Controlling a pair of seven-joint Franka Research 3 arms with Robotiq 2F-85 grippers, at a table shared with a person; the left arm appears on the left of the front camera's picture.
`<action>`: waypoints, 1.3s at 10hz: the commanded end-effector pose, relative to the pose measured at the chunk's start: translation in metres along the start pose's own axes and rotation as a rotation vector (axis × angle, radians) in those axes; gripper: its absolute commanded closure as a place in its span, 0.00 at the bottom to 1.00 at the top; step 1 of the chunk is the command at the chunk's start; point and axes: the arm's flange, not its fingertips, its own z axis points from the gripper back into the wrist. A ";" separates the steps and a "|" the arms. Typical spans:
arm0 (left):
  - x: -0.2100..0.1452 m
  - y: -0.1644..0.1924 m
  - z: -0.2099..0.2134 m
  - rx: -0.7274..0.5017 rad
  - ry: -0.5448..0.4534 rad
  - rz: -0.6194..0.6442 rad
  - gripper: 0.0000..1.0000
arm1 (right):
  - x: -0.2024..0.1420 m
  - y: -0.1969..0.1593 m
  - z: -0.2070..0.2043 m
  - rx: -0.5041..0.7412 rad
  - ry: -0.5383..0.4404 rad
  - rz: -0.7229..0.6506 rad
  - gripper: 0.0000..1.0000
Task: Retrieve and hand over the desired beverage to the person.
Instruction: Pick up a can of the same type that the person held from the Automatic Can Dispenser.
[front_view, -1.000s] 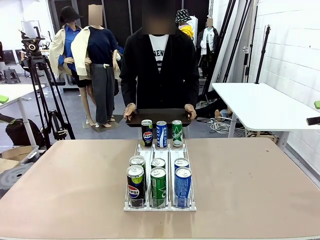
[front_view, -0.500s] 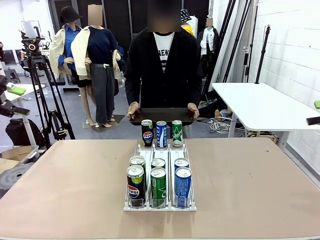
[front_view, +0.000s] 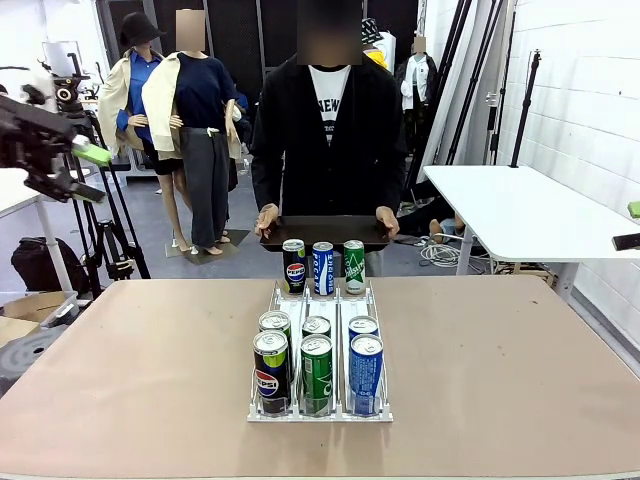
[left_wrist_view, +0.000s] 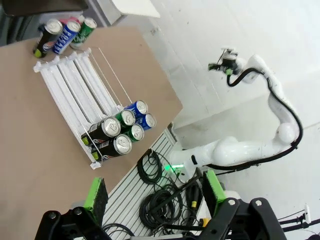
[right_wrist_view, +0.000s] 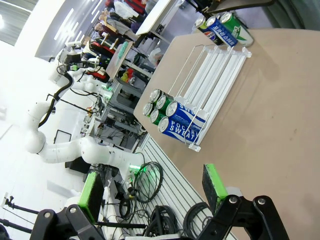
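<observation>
Tan bench (front_view: 500, 370) carries a white rack (front_view: 318, 415) of cans (front_view: 317, 372); the person (front_view: 325, 130) stands beyond it holding a dark tray (front_view: 320, 232). Left end effector (front_view: 95, 175) and right end effector (right_wrist_view: 152, 187) are both spread, empty; white wall at right

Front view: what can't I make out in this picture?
- Rear cans: their labels are hidden behind the front cans.
- Tray: its near rim is partly hidden behind the far cans.
- Left gripper: it is blurred, and its arm is cut off by the picture's left edge.
</observation>
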 end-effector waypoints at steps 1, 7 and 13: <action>0.005 -0.007 -0.027 0.056 0.066 0.014 0.00 | -0.002 0.001 -0.003 -0.014 -0.010 0.004 0.00; 0.017 -0.066 -0.119 0.242 0.224 -0.117 0.00 | -0.002 0.001 -0.003 -0.014 -0.010 0.004 0.00; 0.029 -0.138 -0.206 0.453 0.357 -0.235 0.00 | -0.002 0.001 -0.003 -0.014 -0.010 0.004 0.00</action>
